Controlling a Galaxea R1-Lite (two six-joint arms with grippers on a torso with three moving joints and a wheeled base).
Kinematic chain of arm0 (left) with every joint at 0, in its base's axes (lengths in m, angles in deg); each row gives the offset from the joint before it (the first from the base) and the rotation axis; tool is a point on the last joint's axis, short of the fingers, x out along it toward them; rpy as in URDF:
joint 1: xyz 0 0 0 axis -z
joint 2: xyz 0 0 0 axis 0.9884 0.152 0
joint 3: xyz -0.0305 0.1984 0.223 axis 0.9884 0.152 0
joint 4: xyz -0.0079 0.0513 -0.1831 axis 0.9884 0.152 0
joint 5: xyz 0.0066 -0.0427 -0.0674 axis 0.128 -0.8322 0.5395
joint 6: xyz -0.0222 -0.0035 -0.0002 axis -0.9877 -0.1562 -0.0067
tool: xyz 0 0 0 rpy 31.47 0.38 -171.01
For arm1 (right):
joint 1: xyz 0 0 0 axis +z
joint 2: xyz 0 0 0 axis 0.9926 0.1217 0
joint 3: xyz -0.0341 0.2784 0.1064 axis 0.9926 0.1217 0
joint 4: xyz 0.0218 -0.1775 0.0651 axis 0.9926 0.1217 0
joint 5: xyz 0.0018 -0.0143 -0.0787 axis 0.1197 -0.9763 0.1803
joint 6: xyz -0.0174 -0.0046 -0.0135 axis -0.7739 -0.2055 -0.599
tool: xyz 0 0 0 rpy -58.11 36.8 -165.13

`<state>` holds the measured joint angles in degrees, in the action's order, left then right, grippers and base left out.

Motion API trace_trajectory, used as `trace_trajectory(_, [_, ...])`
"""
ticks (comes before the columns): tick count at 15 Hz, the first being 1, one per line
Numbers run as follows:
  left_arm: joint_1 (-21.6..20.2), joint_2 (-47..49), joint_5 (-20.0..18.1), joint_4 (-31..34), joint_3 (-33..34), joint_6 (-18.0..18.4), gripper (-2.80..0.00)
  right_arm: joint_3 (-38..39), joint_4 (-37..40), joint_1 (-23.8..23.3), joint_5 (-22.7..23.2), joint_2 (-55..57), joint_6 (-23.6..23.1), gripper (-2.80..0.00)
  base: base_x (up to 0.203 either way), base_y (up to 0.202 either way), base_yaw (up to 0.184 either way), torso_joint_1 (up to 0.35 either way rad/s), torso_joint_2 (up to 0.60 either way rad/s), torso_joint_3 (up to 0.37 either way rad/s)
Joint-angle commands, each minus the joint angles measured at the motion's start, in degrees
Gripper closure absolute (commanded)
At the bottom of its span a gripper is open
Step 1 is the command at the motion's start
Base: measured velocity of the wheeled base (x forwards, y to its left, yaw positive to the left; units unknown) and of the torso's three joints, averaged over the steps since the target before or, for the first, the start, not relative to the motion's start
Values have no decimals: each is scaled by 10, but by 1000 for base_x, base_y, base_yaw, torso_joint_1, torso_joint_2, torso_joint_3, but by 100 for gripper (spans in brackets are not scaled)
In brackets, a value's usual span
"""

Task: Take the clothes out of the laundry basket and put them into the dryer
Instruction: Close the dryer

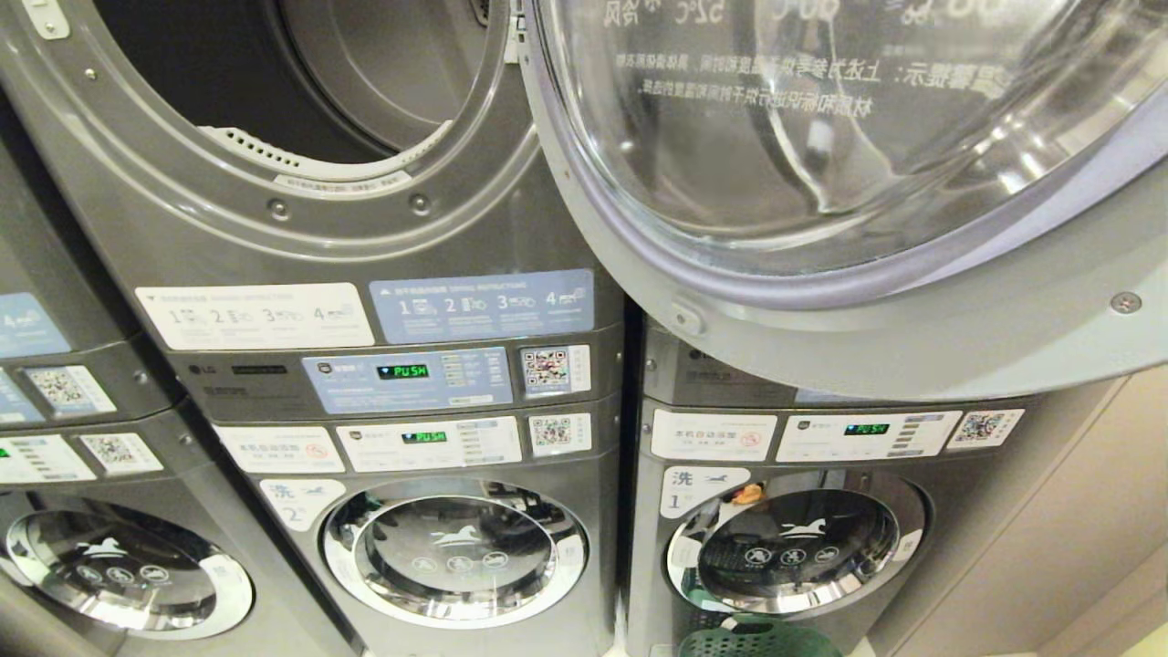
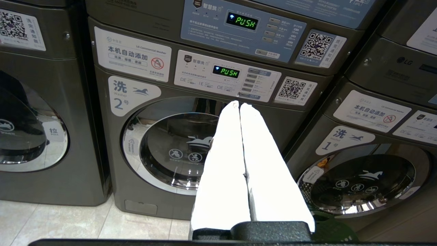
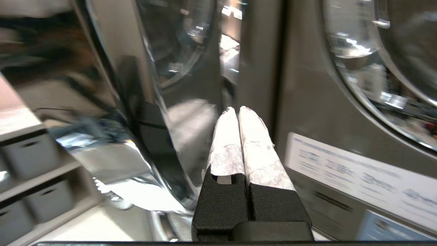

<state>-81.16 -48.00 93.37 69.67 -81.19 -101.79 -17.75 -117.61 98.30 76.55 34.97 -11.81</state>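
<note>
The dryer point(image 1: 274, 210) is the upper machine at the left of the head view, its dark drum empty. Its round glass door point(image 1: 912, 338) stands swung open to the right. Only the rim of the green laundry basket point(image 1: 757, 639) shows, on the floor below washer 1; it appears again as the basket point(image 2: 331, 232) in the left wrist view. No clothes are in view. Neither arm shows in the head view. My left gripper point(image 2: 239, 104) is shut and empty, pointing at washer 2. My right gripper point(image 3: 238, 110) is shut and empty, close to a grey machine front beside a shiny door edge point(image 3: 112, 136).
Stacked grey machines fill the head view, with washer 2 point(image 1: 456, 557) and washer 1 point(image 1: 794, 547) below. Another stack point(image 1: 82, 411) stands at the left. Shelves with grey bins point(image 3: 27, 171) show in the right wrist view. A beige wall point(image 1: 1077, 529) is at the right.
</note>
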Motion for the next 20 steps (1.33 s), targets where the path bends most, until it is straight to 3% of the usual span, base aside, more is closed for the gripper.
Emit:
trace_trajectory(1, [0,1,0,0,17,-1,0,-15,8,29,1,-6,0,0,0,0,0,0,0,0])
trace_trajectory(6, [0,1,0,0,17,-1,0,-62,61,112,1,8,-1,0,0,0,0,0,0,0])
trace_trajectory(20, [0,0,0,0,17,0,0,-129,66,229,-8,91,-44,0,0,0,0,0,0,0])
